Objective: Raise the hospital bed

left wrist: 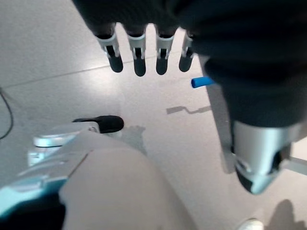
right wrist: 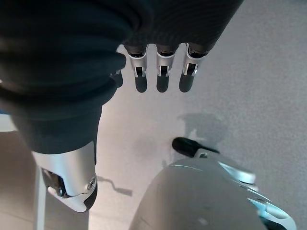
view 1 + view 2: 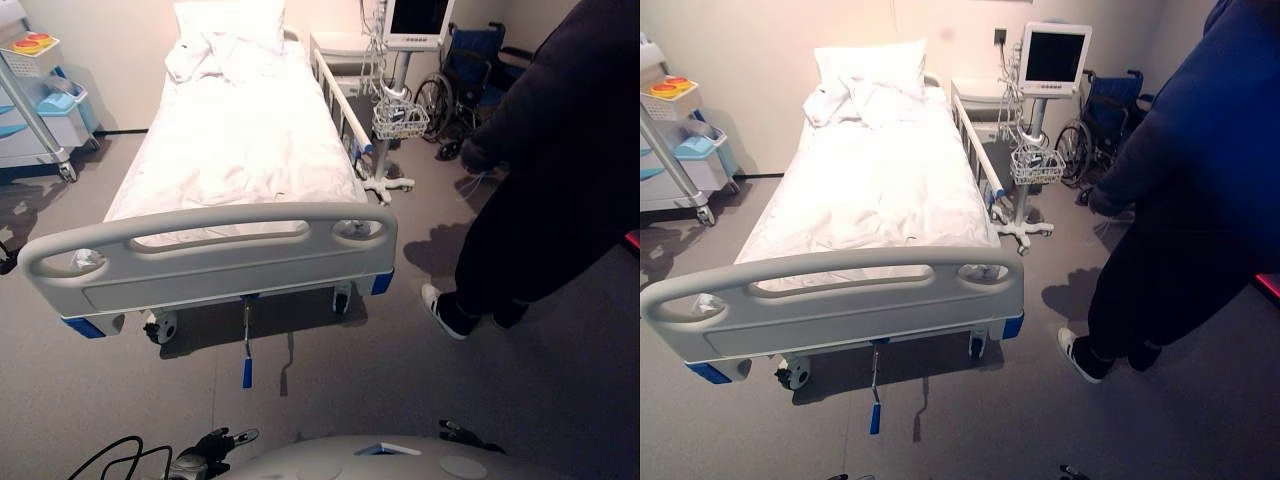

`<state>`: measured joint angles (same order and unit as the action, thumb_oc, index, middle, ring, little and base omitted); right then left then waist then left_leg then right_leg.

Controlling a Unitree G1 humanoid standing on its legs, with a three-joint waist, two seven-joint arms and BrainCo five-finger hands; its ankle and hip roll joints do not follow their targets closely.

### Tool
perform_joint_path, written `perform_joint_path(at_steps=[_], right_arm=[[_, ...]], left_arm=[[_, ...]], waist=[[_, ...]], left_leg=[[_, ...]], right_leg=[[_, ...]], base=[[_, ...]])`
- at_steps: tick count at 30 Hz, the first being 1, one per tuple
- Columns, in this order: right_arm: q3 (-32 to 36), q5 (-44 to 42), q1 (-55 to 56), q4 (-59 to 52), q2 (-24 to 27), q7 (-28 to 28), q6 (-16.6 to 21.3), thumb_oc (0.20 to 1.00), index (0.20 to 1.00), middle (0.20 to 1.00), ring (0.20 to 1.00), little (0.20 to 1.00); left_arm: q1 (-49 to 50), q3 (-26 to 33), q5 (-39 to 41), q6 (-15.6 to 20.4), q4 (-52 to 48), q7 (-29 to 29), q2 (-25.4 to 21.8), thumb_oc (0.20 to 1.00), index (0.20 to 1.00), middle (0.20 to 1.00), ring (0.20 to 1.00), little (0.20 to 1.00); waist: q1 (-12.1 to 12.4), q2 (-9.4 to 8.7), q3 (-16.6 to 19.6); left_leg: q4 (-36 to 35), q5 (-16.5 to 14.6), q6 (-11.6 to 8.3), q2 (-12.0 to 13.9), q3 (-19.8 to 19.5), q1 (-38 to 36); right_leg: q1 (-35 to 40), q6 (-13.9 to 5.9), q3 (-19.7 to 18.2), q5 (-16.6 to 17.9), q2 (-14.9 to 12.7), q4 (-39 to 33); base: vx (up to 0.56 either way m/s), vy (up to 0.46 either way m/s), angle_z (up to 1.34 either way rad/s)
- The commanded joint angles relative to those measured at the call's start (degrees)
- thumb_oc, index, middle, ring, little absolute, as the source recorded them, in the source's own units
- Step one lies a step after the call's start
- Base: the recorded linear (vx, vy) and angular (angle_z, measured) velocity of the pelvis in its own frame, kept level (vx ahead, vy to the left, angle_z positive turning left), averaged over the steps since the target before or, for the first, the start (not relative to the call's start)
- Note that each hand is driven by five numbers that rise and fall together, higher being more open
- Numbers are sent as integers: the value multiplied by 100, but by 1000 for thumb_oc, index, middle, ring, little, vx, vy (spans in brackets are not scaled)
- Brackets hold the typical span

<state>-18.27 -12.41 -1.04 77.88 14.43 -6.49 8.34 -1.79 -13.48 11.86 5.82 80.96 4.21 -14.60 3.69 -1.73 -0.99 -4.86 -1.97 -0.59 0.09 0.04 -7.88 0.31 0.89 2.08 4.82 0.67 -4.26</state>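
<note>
Across the centre of the left eye view stands the hospital bed (image 3: 235,150), its grey footboard (image 3: 210,255) nearest the camera and a white sheet and pillow (image 3: 232,25) running toward the top of the frame. Below the footboard a crank handle with a blue grip (image 3: 247,372) hangs down over the grey floor (image 3: 120,390). At the upper left stands a cart (image 3: 40,100); at the upper right a monitor on a stand (image 3: 415,22) and a wheelchair (image 3: 470,70). A person in dark clothes (image 3: 550,170) stands along the right edge. At the bottom edge the left hand (image 3: 205,455) shows left of centre and the right hand (image 3: 460,435) right of centre, both well apart from the crank.

Past the left wrist view's top edge, the left hand's fingers (image 1: 139,60) hang straight and slightly spread, holding nothing, with the blue grip's end just beside them in the frame.

Along the right wrist view's top, the right hand's fingers (image 2: 163,76) also hang straight, empty, above bare floor.
</note>
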Motion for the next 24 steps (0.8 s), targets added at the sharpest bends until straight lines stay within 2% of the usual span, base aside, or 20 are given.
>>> perform_joint_path(at_steps=[1,5,24], right_arm=[[-236,-69,-626,148,226,93,-3,1000,1000,1000,1000,1000],[-241,-95,-685,107,231,131,2,1000,1000,1000,1000,1000],[-134,127,-401,346,170,5,-55,1000,1000,1000,1000,1000]], left_arm=[[-637,-49,-248,86,231,-156,149,1000,1000,1000,1000,1000],[-721,-76,-182,78,182,-220,147,1000,1000,1000,1000,1000],[-366,26,-324,26,383,35,194,1000,1000,1000,1000,1000]], waist=[[-106,56,-233],[-108,45,-259],[-55,30,206]], left_leg=[[-14,223,94,-302,33,309],[-14,267,97,-305,14,412],[-14,43,81,-339,61,-30]], right_leg=[[5,-474,92,-270,-17,523],[-70,-477,120,-247,-17,508],[455,-508,95,-280,-53,274]], base=[[-89,6,-1],[6,2,0],[29,6,0]])
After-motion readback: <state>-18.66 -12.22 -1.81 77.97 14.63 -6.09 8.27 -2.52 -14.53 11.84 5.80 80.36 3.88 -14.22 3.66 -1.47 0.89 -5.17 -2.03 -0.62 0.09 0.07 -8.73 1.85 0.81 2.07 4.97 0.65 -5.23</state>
